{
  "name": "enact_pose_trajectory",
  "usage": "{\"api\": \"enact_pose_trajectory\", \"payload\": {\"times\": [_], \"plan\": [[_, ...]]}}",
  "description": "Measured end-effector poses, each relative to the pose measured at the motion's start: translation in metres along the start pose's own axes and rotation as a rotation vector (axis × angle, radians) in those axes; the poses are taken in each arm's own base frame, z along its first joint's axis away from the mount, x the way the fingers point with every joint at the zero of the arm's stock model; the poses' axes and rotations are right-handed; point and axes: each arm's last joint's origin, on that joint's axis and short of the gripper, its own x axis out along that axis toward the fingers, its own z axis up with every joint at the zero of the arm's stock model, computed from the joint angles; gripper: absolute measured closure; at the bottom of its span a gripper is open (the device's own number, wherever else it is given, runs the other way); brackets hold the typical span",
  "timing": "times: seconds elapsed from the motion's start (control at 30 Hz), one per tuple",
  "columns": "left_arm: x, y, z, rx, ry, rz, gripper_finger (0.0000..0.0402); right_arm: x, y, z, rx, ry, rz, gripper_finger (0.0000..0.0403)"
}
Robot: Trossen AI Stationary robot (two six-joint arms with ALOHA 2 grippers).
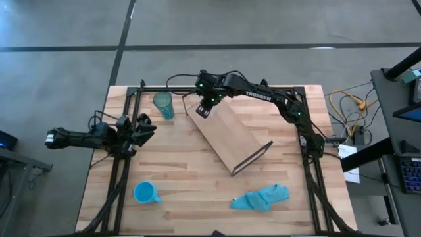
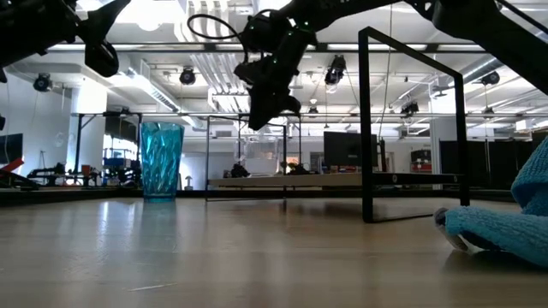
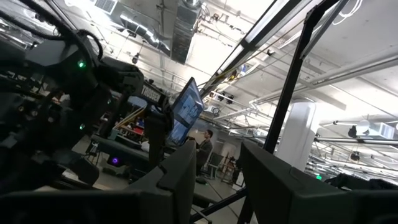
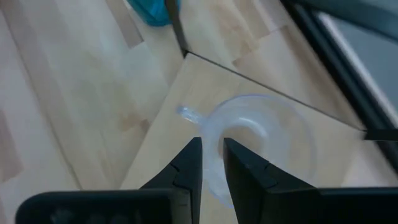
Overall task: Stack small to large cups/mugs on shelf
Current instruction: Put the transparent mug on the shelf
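In the right wrist view, the right gripper (image 4: 212,163) is reaching for the rim of the small clear glass cup (image 4: 261,146), its fingers still slightly apart just over the far corner of the shelf (image 1: 230,135). Judging from this, it is about to grip the cup, and doing it well calls for lowering until the fingers sit on either side of the glass wall before closing. Farther off, the teal tumbler (image 1: 163,105) is standing beside that shelf end, the blue mug (image 1: 145,193) is waiting near the front, and the left gripper (image 1: 146,128) is hovering at the table's left with jaws apart.
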Motion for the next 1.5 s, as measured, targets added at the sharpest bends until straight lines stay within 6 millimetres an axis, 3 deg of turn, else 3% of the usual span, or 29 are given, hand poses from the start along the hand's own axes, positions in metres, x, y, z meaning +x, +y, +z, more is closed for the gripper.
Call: {"api": "enact_pose_trajectory", "payload": {"times": [0.2,0.4,0.63,1.5], "plan": [[0.0,0.0,0.0,0.0,0.002,0.001,0.0288,-0.006,-0.003,-0.003,-0.045,0.042,-0.04,0.0354],[0.0,0.0,0.0,0.0,-0.002,-0.001,0.0288,0.008,-0.015,-0.011,-0.027,0.129,-0.064,0.0393],[0.0,0.0,0.0,0.0,0.001,0.0,0.0288,0.004,-0.018,-0.004,-0.034,0.065,-0.089,0.0394],[0.0,0.0,0.0,0.0,0.001,0.0,0.0288,0.021,-0.005,-0.019,-0.017,0.142,-0.034,0.0395]]}}
